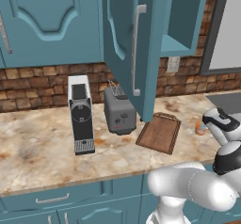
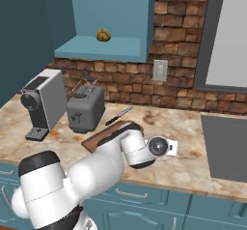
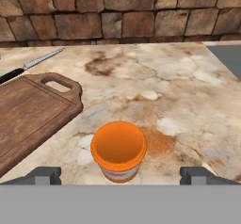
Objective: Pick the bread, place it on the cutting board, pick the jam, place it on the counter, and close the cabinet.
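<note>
The jam (image 3: 118,150), a short orange jar, stands upright on the counter (image 3: 179,100), just right of the cutting board's handle end. My gripper (image 3: 121,175) is open, one fingertip (image 3: 47,175) on each side of the jar, well apart from it. The dark-brown cutting board (image 1: 160,132) lies bare on the worktop; in the right base view my arm covers part of the cutting board (image 2: 99,138). The bread (image 2: 103,35), a small tan bun, sits on the shelf inside the teal cabinet (image 2: 96,48). Its door (image 1: 136,44) stands swung open over the counter. The jam (image 1: 201,128) also shows beside my hand.
A grey toaster (image 1: 120,110) and a white coffee machine (image 1: 81,115) stand left of the board against the brick wall. A knife (image 3: 28,64) lies behind the board. A dark grey flat panel (image 2: 226,147) is set into the counter at the right.
</note>
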